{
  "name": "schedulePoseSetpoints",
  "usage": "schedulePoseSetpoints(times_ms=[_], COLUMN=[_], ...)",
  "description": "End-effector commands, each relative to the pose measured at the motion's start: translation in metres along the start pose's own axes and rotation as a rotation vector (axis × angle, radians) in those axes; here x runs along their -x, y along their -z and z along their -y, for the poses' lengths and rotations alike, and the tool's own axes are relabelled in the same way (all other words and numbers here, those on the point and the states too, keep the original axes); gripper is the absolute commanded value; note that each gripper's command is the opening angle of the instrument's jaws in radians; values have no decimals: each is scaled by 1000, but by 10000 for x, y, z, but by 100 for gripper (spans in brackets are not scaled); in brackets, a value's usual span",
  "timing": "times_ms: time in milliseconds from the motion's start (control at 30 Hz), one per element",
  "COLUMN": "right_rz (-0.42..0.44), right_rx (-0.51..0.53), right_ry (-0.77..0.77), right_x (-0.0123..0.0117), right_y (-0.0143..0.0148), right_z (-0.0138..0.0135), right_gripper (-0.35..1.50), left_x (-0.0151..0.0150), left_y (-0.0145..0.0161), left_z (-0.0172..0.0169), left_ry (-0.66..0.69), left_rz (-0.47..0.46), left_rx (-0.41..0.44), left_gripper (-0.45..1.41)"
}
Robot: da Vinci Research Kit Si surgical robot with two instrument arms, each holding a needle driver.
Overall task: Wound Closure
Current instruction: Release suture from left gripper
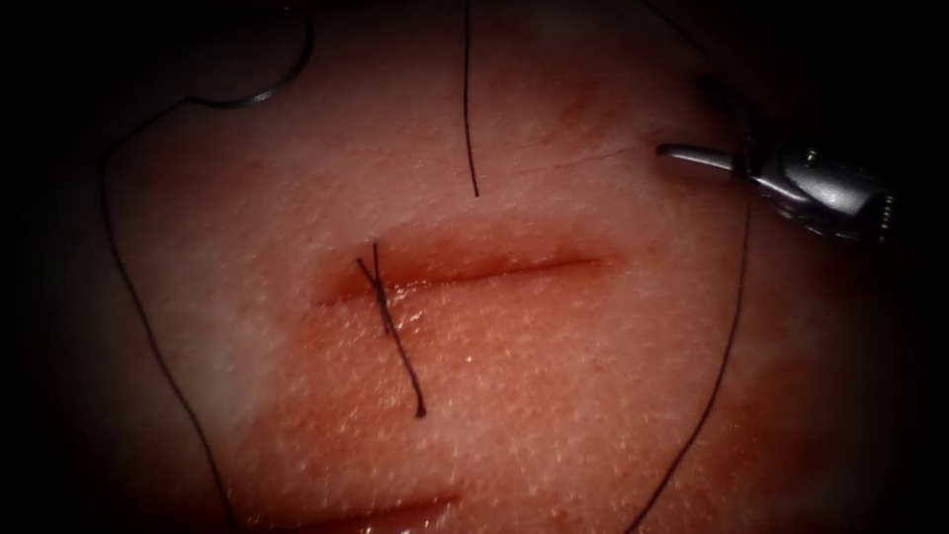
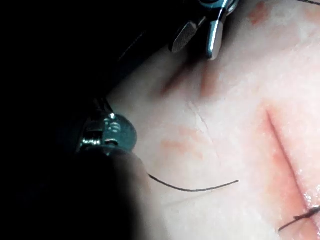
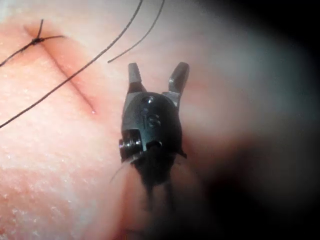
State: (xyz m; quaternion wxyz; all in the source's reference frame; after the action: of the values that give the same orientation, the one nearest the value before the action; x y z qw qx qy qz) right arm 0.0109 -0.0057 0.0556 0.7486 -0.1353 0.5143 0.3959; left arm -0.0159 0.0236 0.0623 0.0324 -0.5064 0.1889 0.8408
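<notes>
Needle point(image 1: 259, 91) lies loose far left above the cut point(image 1: 465, 277); knot point(image 1: 381, 289) tied at its left end. Right tool point(image 3: 157, 75) jaws spread, holding nothing. We judge loose thread point(image 1: 727, 336) could snag them.

The right tool point(image 1: 692, 156) enters at the endoscope view's upper right, jaws spread, apparently empty. The left tool's wrist point(image 2: 111, 132) appears close up.

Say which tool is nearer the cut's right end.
Right. The right tool, jaws open and empty, sits right of the cut's end; the left tool is farther, by a loose thread end. Needle lies free on tissue.
</notes>
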Motion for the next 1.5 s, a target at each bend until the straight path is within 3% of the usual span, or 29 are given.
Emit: schedulePoseSetpoints(times_ms=[33, 233, 433, 567, 1000, 1033, 1067, 1133, 1300, 1400, 1500], right_rz=[-3, -10, -19, -17, -6, -9, -10, -17, -5, 8, 18], right_rx=[13, 62, 69, 72, 72, 73, 76, 79, 59, 40, 13], right_ry=[2, 8, 5, 37, 65, 66, 67, 71, 92, 92, 84], right_x=[-2, -24, -36, -43, -59, -58, -57, -54, -37, -28, -12], right_y=[-1, 26, 34, 37, 41, 40, 40, 38, 24, 14, 0], right_z=[-8, -36, -37, -35, -37, -34, -31, -23, 4, 17, 36], right_gripper=[96, 99, 98, 94, 94, 98, 101, 110, 111, 110, 108], left_x=[5, 32, 49, 69, 138, 141, 143, 144, 128, 112, 79], left_y=[-15, -88, -139, -168, -198, -201, -203, -205, -197, -186, -157], left_z=[3, -12, -28, -58, -89, -92, -95, -100, -105, -98, -69], left_ry=[-3, -41, -65, -72, 48, 84, 110, 173, 329, 352, 398], left_rz=[7, 27, 44, 48, 57, 51, 45, 42, 24, 12, 6], left_rx=[1, 44, 87, 149, 192, 204, 211, 215, 227, 244, 257], left_gripper=[-45, -45, -45, -45, -45, -25, 17, 62, 126, 129, 129])
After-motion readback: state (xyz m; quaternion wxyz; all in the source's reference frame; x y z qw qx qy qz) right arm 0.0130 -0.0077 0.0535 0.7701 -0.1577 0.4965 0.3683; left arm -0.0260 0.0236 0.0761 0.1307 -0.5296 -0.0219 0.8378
